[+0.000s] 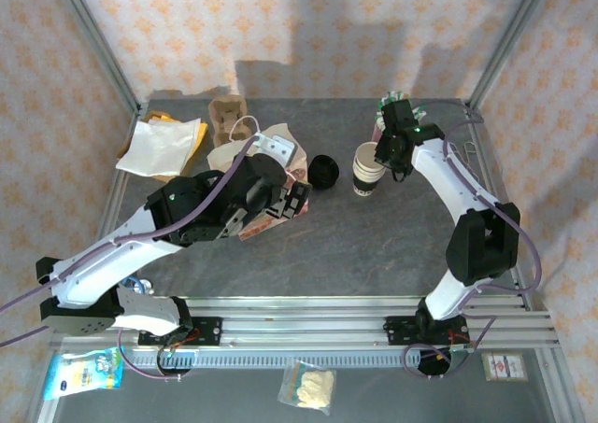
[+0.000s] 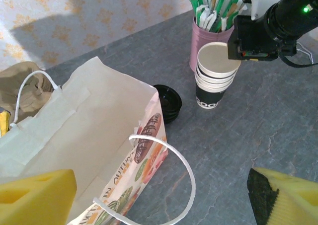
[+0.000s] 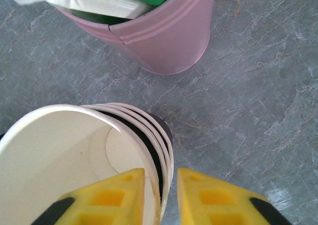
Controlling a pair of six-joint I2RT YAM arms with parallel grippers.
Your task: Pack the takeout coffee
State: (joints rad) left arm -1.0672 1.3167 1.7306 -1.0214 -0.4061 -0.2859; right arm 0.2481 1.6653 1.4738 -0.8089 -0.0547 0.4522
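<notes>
A stack of white paper cups [image 1: 367,169] with a dark lower band stands right of centre; it also shows in the left wrist view [image 2: 213,78]. The top cup [image 3: 59,150] has no lid and sits slightly tilted. My right gripper [image 1: 381,150] [image 3: 161,173] pinches the stack's rim, one yellow finger inside the top cup and one outside. A round black lid [image 1: 324,171] [image 2: 168,102] lies on the table left of the stack. My left gripper [image 1: 297,199] [image 2: 163,178] hangs wide open over the edge of the printed paper bag [image 1: 271,157] [image 2: 89,130], above its white cord handle [image 2: 184,160].
A pink cup of green-and-white straws [image 1: 391,105] [image 2: 211,34] [image 3: 164,31] stands just behind the stack. A brown pulp tray [image 1: 224,115] and white napkins [image 1: 163,143] lie at the back left. Small packets [image 1: 308,386] sit past the front rail.
</notes>
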